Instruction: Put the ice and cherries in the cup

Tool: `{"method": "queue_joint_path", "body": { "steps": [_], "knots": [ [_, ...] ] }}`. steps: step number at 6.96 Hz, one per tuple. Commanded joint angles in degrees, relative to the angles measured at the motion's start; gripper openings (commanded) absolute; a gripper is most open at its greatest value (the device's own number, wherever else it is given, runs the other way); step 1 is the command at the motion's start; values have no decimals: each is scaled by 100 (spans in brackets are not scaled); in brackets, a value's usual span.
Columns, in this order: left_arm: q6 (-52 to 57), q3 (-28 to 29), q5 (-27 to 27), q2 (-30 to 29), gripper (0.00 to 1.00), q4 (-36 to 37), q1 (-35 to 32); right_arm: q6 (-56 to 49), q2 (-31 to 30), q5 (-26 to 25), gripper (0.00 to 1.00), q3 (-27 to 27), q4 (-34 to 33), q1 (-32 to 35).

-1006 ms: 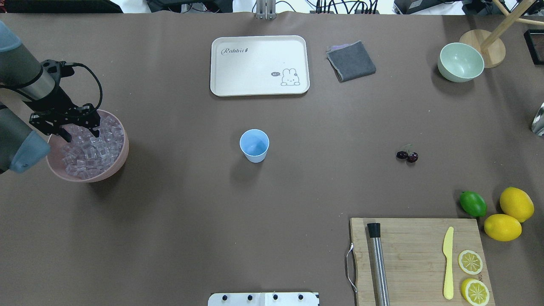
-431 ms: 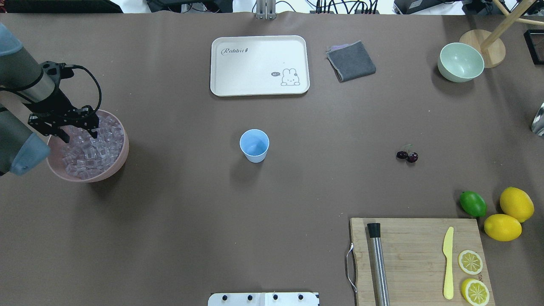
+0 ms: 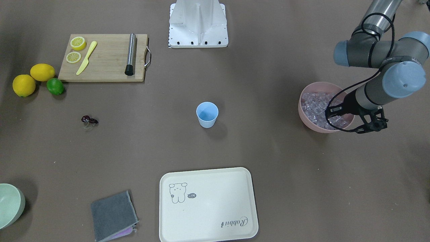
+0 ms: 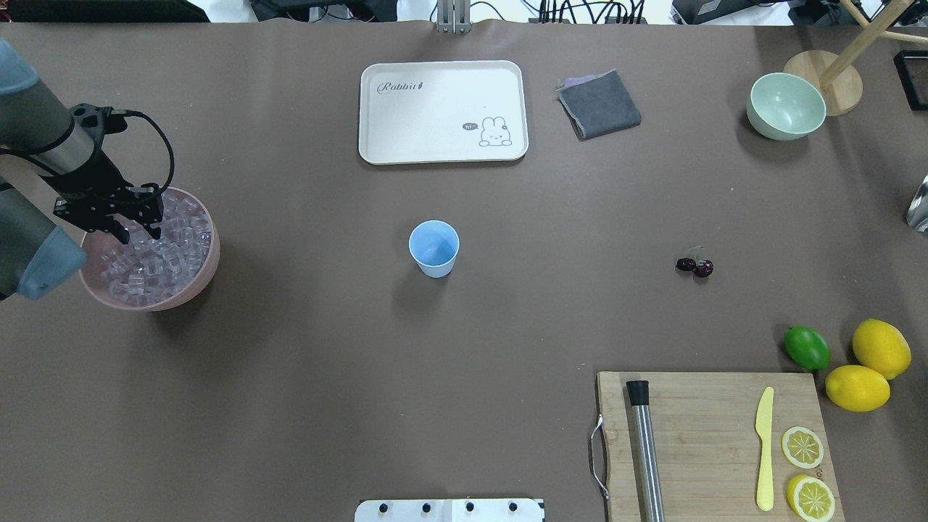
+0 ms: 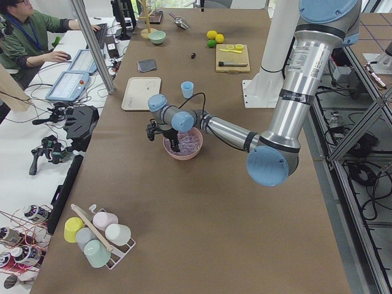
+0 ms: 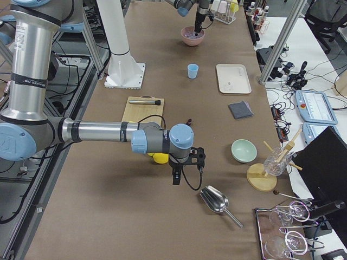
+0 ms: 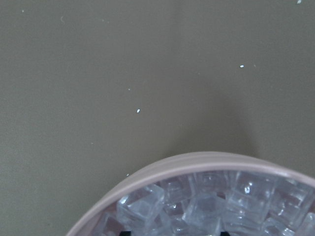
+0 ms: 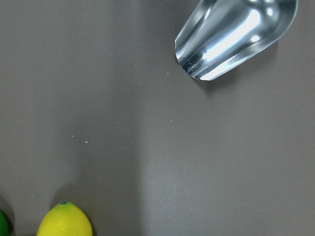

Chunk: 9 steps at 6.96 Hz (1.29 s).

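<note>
Left pincer (image 4: 138, 233) hanging open, tips dipping into ice (image 4: 163, 262) straight below. Blue cup (image 4: 433, 248) sitting well apart at 3 o'clock; left arm being nearer.

I log both arms alike. The left arm (image 3: 376, 50) and the right arm (image 6: 97, 131) have grey-silver tube links and pale blue joint caps (image 3: 403, 75). A black cable (image 4: 172, 152) loops to the black left gripper (image 4: 139, 235). The white pedestal (image 3: 198, 23) has a row of dark screws (image 3: 192, 43) along its edge.
</note>
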Motion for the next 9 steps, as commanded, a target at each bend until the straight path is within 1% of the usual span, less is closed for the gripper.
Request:
{"method": "queue_joint_path", "body": {
  "steps": [1,3,4,5,6,7,8,9],
  "knots": [
    [-1,-110,-11,29,0,40,-6,9,0,0,100,0,0,0],
    [-10,-216,-20,39,0,66,-23,9,0,0,100,0,0,0],
    [-1,-347,-29,-14,0,397,-24,9,0,0,100,0,-9,0],
    [-1,-618,-29,-66,0,827,-24,9,0,0,100,0,-9,0],
    [-1,-778,-37,-241,0,1162,-41,9,0,9,100,0,-9,0],
    [-10,-771,-98,-660,0,1722,-41,9,0,0,100,-9,-18,-9],
    [-80,-770,-308,-978,0,2076,-67,18,0,0,100,0,-9,0],
    [-376,-753,-423,-1172,0,2114,-33,18,0,9,100,-9,-18,0]
  ]
}}
